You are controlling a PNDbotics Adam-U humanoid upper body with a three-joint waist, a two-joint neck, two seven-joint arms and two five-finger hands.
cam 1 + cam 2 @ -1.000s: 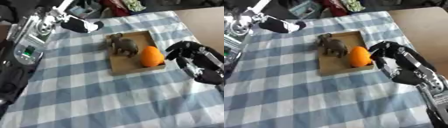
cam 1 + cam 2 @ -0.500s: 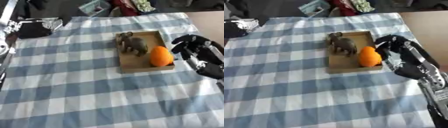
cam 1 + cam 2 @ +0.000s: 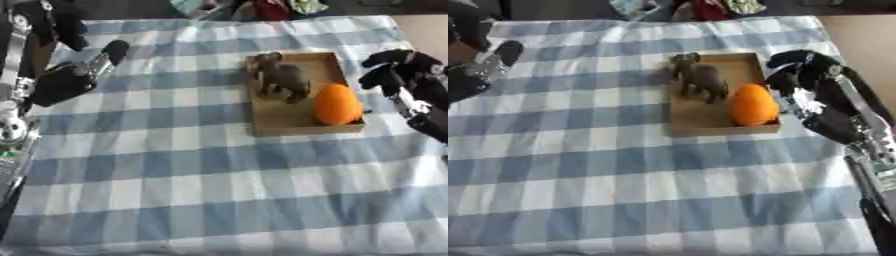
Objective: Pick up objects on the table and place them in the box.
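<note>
An orange [image 3: 337, 103] and a toy elephant [image 3: 283, 78] sit in the wooden box [image 3: 297, 125]. The right hand [image 3: 815, 95] hangs beside it, fingers curled, empty; the left hand [image 3: 66, 75] is relaxed, empty.

Grey toy elephant [image 3: 282, 80] upright beside orange [image 3: 337, 104], both inside shallow wooden box [image 3: 278, 128]

"What covers the table [image 3: 420, 35]?"
"A blue and white checked cloth [image 3: 192, 185]. The bare brown top shows only at two o'clock."
"What sits on the cloth?"
"One flat wooden box [image 3: 289, 122], up at about one o'clock."
</note>
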